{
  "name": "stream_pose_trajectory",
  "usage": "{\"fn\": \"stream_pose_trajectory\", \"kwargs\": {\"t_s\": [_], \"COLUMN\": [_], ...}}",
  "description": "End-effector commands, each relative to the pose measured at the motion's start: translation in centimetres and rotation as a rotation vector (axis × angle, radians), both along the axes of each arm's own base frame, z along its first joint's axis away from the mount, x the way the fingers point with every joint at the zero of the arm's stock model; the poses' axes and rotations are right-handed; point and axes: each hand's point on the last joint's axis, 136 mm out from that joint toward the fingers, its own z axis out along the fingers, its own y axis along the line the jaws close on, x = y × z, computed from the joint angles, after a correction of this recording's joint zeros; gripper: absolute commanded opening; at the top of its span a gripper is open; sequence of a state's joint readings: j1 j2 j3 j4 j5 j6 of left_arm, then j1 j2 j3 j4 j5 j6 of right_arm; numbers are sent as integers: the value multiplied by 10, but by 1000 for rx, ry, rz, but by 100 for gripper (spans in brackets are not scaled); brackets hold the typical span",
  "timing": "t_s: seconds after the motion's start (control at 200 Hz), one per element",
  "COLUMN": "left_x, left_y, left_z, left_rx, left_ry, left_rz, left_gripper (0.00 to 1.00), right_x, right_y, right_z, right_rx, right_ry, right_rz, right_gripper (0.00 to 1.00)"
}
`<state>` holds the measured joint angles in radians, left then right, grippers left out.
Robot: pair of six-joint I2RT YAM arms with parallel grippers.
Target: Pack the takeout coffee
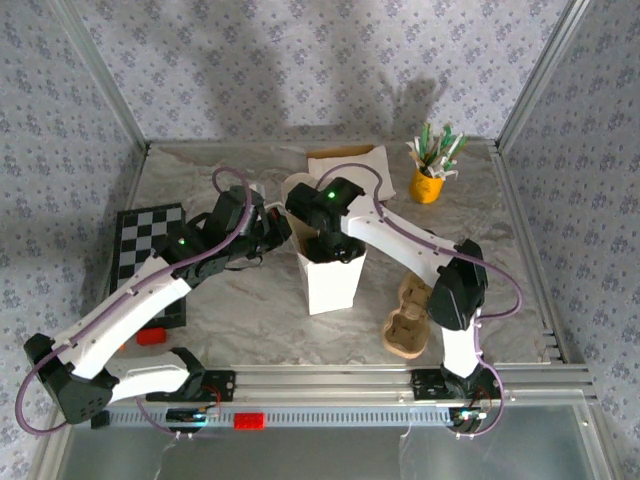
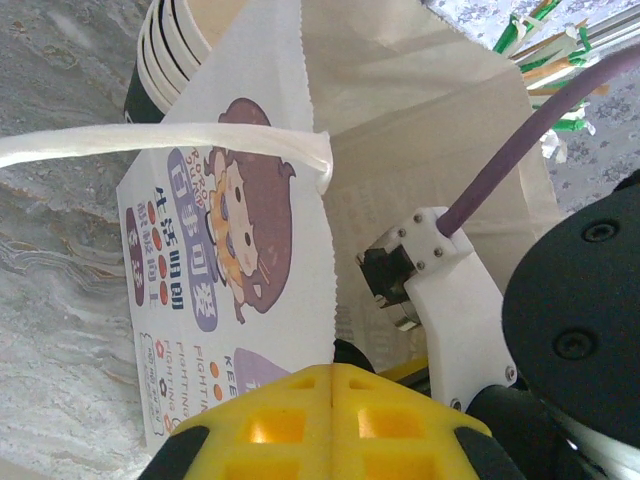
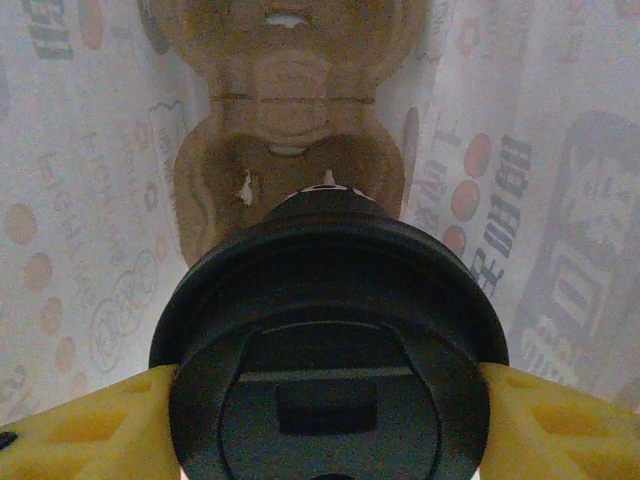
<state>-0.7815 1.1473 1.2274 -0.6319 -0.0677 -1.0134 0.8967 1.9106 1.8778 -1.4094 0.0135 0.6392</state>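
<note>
A white paper bag (image 1: 330, 285) with a cartoon print (image 2: 240, 220) stands upright mid-table. My left gripper (image 2: 333, 368) is shut on the bag's top edge at its left side (image 1: 280, 233). My right gripper (image 1: 336, 250) reaches down into the bag's mouth. It is shut on the takeout coffee (image 3: 330, 340), one yellow finger (image 3: 85, 425) against each side of its black lid. That lid faces the camera and hides the cup beneath it. Below the coffee, a brown moulded cardboard carrier (image 3: 285, 110) lies at the bag's bottom between the printed walls.
A second cardboard carrier (image 1: 408, 322) lies right of the bag. A yellow cup of green-white sticks (image 1: 430, 180) stands at the back right. Stacked white cups (image 2: 175, 55) stand behind the bag. A checkerboard (image 1: 140, 235) lies at the left, and the bag's white handle strip (image 2: 150, 142) hangs loose.
</note>
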Motion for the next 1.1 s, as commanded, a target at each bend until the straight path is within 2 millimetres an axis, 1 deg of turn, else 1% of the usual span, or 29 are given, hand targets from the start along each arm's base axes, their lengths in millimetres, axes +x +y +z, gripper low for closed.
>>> {"fn": "stream_pose_trajectory", "kwargs": {"t_s": [0.0, 0.11, 0.21, 0.345, 0.455, 0.515, 0.6, 0.695, 0.775, 0.83, 0.9, 0.99, 1.054, 1.094], "left_x": [2, 1, 1, 2, 2, 1, 2, 1, 1, 1, 1, 1, 1, 2], "left_y": [-3, -3, -1, 0, 0, 0, 1, 1, 3, 3, 3, 3, 2, 3], "left_z": [13, 13, 12, 12, 12, 12, 10, 12, 12, 12, 13, 13, 13, 13], "left_rx": [-10, -5, 2, 4, 4, 5, 11, 8, 11, 10, 10, 11, 13, 12], "left_ry": [-38, -40, -38, -41, -42, -42, -41, -43, -43, -46, -47, -47, -47, -46], "left_rz": [-16, -21, -15, -10, -11, -10, -7, -10, -7, -7, -7, -10, -11, -11], "left_gripper": [0, 0, 0, 0, 0, 0, 0, 0, 0, 0, 0, 0, 0, 2], "right_x": [-5, -3, -3, -1, -2, 1, 2, 0, 3, 2, 2, 5, 3, 3], "right_y": [16, 13, 15, 18, 27, 29, 26, 18, 19, 23, 26, 23, 21, 18], "right_z": [-19, -23, -24, -17, -10, -8, -13, -30, -39, -40, -35, -28, -28, -28], "right_rx": [53, 46, 67, 101, 155, 166, 144, 81, 62, 72, 81, 67, 54, 43], "right_ry": [57, 54, 54, 38, 27, 9, 8, 34, 32, 28, 15, -4, 0, 3], "right_rz": [5, 1, -3, 0, 8, 8, 6, 0, 2, 10, 14, 14, 15, 13], "right_gripper": [60, 61, 60, 60, 60, 61, 61, 61, 60, 60, 61, 61, 61, 61]}}
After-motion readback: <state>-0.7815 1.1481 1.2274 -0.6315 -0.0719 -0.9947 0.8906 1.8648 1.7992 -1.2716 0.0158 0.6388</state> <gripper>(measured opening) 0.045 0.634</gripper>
